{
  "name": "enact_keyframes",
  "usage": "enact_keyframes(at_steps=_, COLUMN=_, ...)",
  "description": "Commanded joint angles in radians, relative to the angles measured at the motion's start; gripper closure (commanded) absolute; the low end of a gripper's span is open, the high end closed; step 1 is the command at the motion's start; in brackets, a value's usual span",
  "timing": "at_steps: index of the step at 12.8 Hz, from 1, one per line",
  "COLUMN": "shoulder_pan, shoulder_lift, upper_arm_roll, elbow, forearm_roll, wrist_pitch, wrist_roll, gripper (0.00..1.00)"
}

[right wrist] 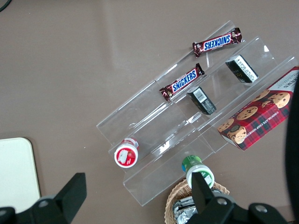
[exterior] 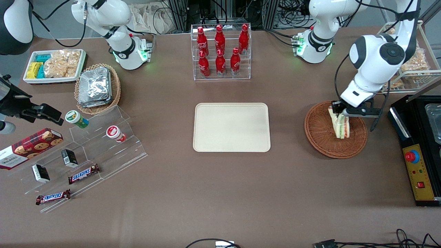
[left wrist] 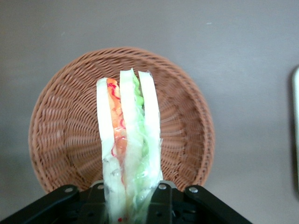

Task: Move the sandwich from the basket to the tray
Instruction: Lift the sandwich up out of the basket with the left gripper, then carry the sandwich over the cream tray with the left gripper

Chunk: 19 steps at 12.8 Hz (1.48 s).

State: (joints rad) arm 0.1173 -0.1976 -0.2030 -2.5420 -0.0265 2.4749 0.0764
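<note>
The sandwich (exterior: 340, 124) is a clear-wrapped wedge of pale bread with orange, red and green layers. My left gripper (exterior: 339, 112) is shut on its thick end and holds it over the round brown wicker basket (exterior: 320, 137). In the left wrist view the sandwich (left wrist: 126, 140) stands out from between the fingers (left wrist: 161, 200), with the basket (left wrist: 60, 135) beneath it. The cream-beige tray (exterior: 231, 127) lies bare at the table's middle, beside the basket toward the parked arm's end; its edge also shows in the left wrist view (left wrist: 296, 130).
A clear rack of red bottles (exterior: 220, 51) stands farther from the camera than the tray. A black box with a red button (exterior: 418, 162) and a wire rack of snacks (exterior: 413, 65) are at the working arm's end. A foil-packet basket (exterior: 97, 88) and an acrylic stand (exterior: 86, 151) are toward the parked arm's end.
</note>
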Motion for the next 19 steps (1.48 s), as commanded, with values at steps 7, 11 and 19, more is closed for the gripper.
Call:
enact_keyframes(at_steps=7, shoulder_pan=-0.001, shoulder_lift=0.033, upper_arm_roll=-0.318, elbow=0.181, forearm_roll=-0.001, wrist_pitch=-0.174, wrist_roll=-0.192, gripper=0.95)
enact_keyframes(at_steps=11, shoulder_pan=-0.001, shoulder_lift=0.139, upper_arm_roll=-0.442, elbow=0.259, forearm_roll=0.005, wrist_pitch=-0.174, wrist_roll=-0.325, gripper=0.95)
enact_keyframes(at_steps=19, shoulder_pan=-0.063, shoulder_lift=0.458, upper_arm_roll=-0.53, elbow=0.422, forearm_roll=0.235, wrist_pitch=-0.166, wrist_roll=-0.654, gripper=0.95)
